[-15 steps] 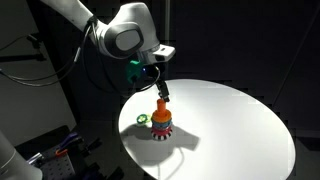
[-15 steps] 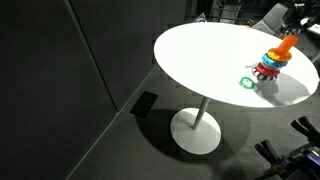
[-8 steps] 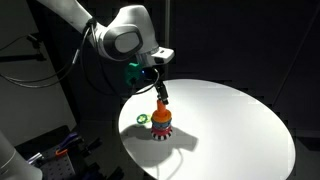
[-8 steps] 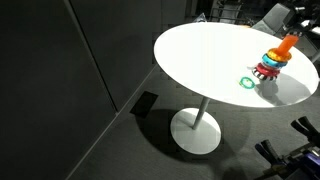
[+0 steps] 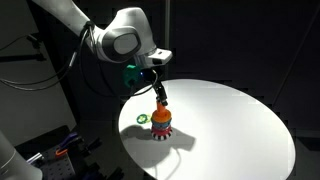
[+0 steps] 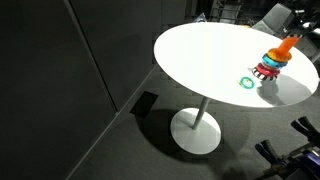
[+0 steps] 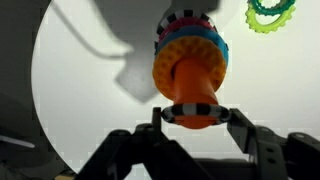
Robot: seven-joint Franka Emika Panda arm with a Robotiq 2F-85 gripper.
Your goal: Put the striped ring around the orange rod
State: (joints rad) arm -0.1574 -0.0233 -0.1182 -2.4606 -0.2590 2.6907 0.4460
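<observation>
We are seeing the round white table (image 5: 240,120) lying bare over most of its top, so a gripper is getting wide passage on the side away from the arm (image 5: 120,40). The ring stack (image 5: 161,123) is standing near the table's edge, and the orange rod (image 5: 160,103) is rising out of it and blocking the way straight down. The gripper (image 7: 197,115) is occupying the room at the rod's tip, its fingers pressing the striped ring (image 7: 190,113) from both sides. The green ring (image 5: 142,118) is lying flat near the stack, apart from it, narrowing the path there. The arm is hanging over that same edge.
</observation>
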